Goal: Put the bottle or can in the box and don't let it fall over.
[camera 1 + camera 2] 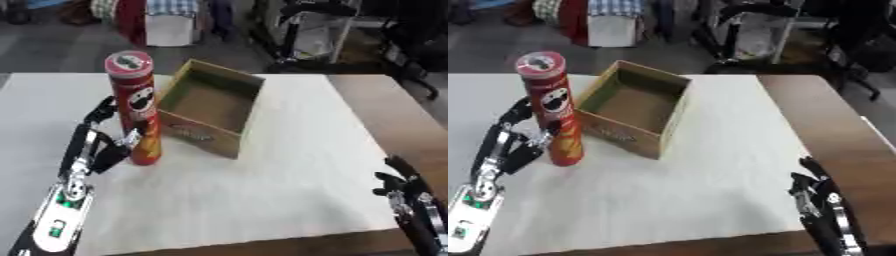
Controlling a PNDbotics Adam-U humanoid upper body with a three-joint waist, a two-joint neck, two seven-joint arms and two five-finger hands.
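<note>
Can (137, 107): upright, long axis vertical, left of the counter's (289, 190) middle, just left of the box (210, 107). My left robot hand (103, 145) brackets its middle, fingers spread. Right robot hand (815, 192) idles relaxed, near right corner.

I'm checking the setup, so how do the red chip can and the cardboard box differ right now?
The red chip can is a tall, narrow cylinder standing upright with its lid on; the cardboard box is low, wide, brown and open-topped. The left hand is at the can; nothing touches the box. Both stand side by side on the white table.
</note>
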